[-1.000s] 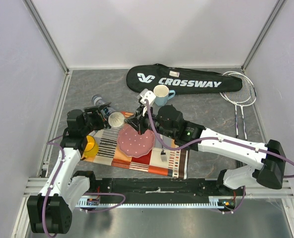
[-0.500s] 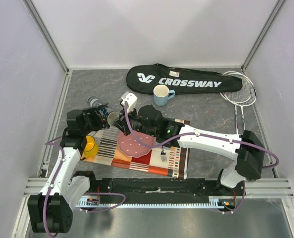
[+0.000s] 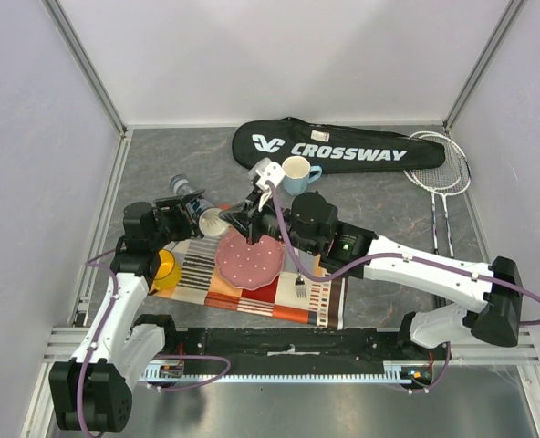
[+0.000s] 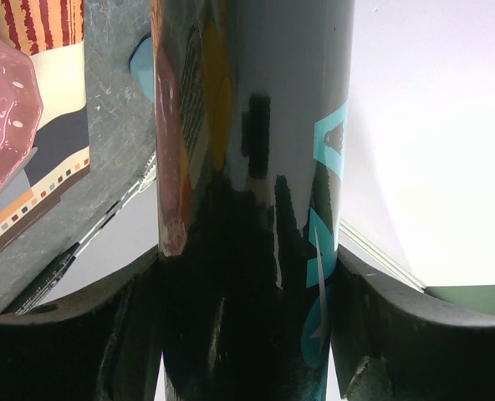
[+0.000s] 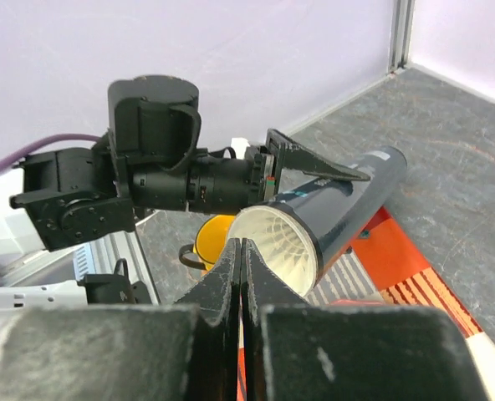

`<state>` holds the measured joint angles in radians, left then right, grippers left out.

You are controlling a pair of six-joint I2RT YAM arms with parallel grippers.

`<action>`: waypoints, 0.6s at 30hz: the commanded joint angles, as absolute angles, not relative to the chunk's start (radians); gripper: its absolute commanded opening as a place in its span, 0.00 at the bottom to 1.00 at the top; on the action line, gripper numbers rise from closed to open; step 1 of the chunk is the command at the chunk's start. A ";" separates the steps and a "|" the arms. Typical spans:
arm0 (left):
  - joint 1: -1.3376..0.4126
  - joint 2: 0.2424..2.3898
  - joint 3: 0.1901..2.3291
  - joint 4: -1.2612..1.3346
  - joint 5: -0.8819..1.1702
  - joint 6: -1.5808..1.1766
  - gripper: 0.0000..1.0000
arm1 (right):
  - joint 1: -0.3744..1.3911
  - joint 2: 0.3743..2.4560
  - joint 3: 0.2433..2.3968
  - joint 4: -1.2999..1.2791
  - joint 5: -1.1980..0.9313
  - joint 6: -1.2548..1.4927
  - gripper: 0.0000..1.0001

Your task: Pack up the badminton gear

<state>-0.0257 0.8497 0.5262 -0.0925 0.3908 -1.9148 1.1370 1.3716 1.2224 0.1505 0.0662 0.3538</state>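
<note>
My left gripper (image 3: 186, 210) is shut on the long dark tube (image 3: 197, 203), which it holds tilted above the table's left side. In the left wrist view the tube (image 4: 256, 167) fills the gap between both fingers (image 4: 105, 334). White shuttlecock feathers (image 5: 281, 242) show inside the tube's open mouth (image 3: 212, 220). My right gripper (image 5: 241, 244) is shut with nothing in it, its tips a short way in front of that mouth. The black racket bag (image 3: 334, 146) lies at the back. Two rackets (image 3: 439, 173) lie at the right.
A light blue cup (image 3: 297, 173) stands in front of the bag, close to my right wrist. A yellow mug (image 3: 165, 267), a pink plate (image 3: 250, 258) and a fork (image 3: 299, 286) sit on a striped mat (image 3: 252, 292) below both grippers.
Half a second ago my right gripper was pressed against the tube's mouth; it has since drawn back to the right. The left gripper still holds the tube in much the same place.
</note>
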 commanded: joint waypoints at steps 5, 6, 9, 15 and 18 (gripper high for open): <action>-0.028 0.827 0.580 -0.018 0.422 -1.910 0.02 | 1.137 1.569 1.233 0.195 0.133 0.356 0.00; -0.028 0.827 0.583 -0.020 0.423 -1.908 0.02 | 1.135 1.628 1.268 0.172 0.146 0.350 0.00; -0.028 0.828 0.584 -0.025 0.428 -1.908 0.02 | 1.134 1.641 1.285 0.185 0.122 0.334 0.00; -0.028 0.833 0.563 -0.015 0.414 -1.910 0.02 | 1.137 1.461 1.220 0.192 0.127 0.345 0.00; -0.028 0.836 0.555 -0.009 0.414 -1.910 0.02 | 1.137 1.373 1.174 0.167 0.163 0.342 0.00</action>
<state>-0.0223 0.8570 0.5259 -0.1020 0.3595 -1.9003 1.1450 1.5135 1.2125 0.1860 0.0994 0.3557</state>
